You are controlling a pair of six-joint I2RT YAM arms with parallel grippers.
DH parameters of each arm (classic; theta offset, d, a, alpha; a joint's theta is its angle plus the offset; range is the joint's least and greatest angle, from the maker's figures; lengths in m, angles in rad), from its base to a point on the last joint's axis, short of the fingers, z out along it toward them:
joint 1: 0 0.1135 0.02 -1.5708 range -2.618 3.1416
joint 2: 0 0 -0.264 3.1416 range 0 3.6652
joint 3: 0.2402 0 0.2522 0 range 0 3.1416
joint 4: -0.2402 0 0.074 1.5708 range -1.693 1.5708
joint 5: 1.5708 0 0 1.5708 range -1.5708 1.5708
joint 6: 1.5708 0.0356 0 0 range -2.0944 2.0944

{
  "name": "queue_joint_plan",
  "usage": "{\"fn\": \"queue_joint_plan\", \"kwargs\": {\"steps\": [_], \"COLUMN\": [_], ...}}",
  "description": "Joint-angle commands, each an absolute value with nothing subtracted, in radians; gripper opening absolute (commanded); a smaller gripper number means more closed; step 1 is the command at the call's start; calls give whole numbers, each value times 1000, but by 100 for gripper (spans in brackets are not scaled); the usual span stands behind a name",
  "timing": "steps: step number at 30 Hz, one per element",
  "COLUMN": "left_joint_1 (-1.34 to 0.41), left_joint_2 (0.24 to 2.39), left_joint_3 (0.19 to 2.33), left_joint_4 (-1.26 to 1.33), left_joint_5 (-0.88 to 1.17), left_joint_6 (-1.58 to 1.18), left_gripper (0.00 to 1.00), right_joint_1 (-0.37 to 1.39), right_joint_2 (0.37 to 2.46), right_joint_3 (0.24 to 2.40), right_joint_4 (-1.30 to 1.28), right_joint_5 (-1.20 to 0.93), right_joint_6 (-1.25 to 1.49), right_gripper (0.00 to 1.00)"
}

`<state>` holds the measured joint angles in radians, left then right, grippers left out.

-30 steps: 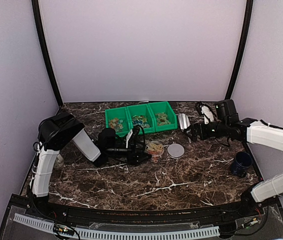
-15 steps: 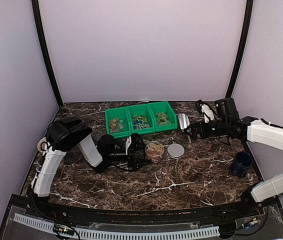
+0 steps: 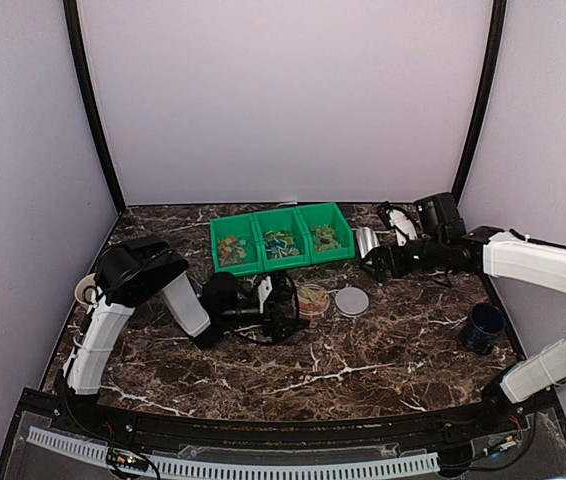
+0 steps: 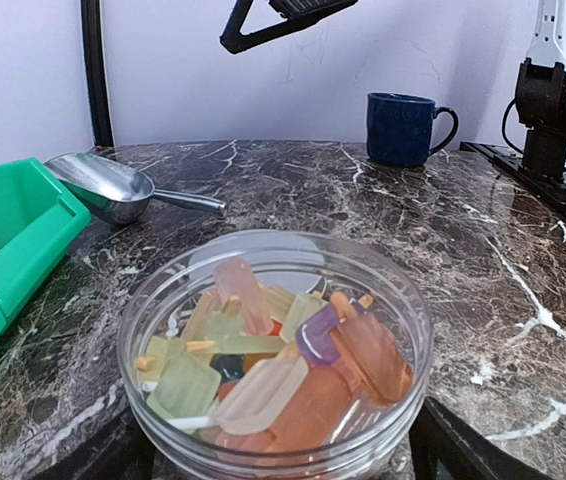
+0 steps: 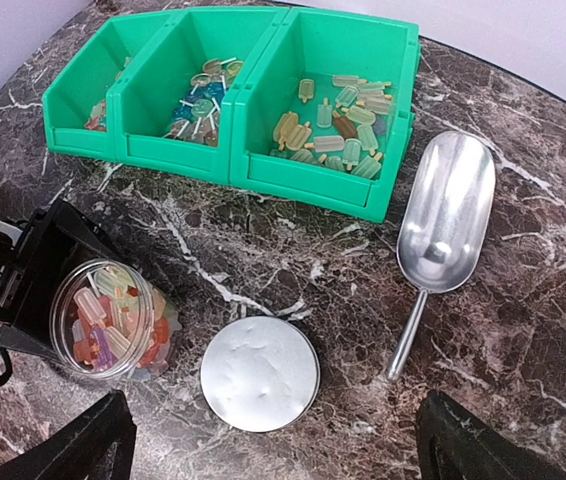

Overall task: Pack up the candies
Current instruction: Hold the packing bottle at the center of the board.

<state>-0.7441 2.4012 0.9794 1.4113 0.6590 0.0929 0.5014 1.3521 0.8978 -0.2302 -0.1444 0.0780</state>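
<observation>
Silver lid (image 5: pixel 260 373) lies on the counter (image 5: pixel 523 330) at three o'clock of the jar (image 5: pixel 113 318) — candies (image 4: pixel 263 360) fill it, left jaws clasping it. Capping looks next; right jaws gape empty above.

Pastel orange, yellow, purple candies (image 4: pixel 263 360); green bin (image 5: pixel 303 190); navy mug (image 4: pixel 400 128); brown white-veined table (image 4: pixel 523 260).

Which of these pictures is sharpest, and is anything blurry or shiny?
Top external: distant and soft, the candies are mere specks. Left wrist: the jar looms close, its bottom cropped. Right wrist: sharpest, evenly lit, mild sheen on the scoop.
</observation>
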Motion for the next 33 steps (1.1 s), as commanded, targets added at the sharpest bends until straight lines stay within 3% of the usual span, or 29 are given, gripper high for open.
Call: {"fn": "queue_joint_plan", "kwargs": {"steps": [1, 9, 17, 33], "left_joint_1": [-753, -754, -753, -746], "left_joint_2": [2471, 2490, 2508, 2528], "left_joint_3": [921, 936, 961, 976], "left_joint_4": [1373, 1392, 1387, 1397], "left_joint_5": [607, 620, 654, 664], "left_joint_6": [136, 137, 129, 123], "left_gripper": [89, 85, 88, 90], "right_joint_1": [517, 538, 606, 670], "right_joint_2": [1361, 1414, 1530, 1723], "right_joint_3": [883, 905, 967, 1052], "right_joint_4": [-173, -206, -320, -339], "right_joint_5": [-130, -85, 30, 58], "right_joint_6": [53, 26, 21, 71], "right_gripper": [97, 100, 99, 97]}}
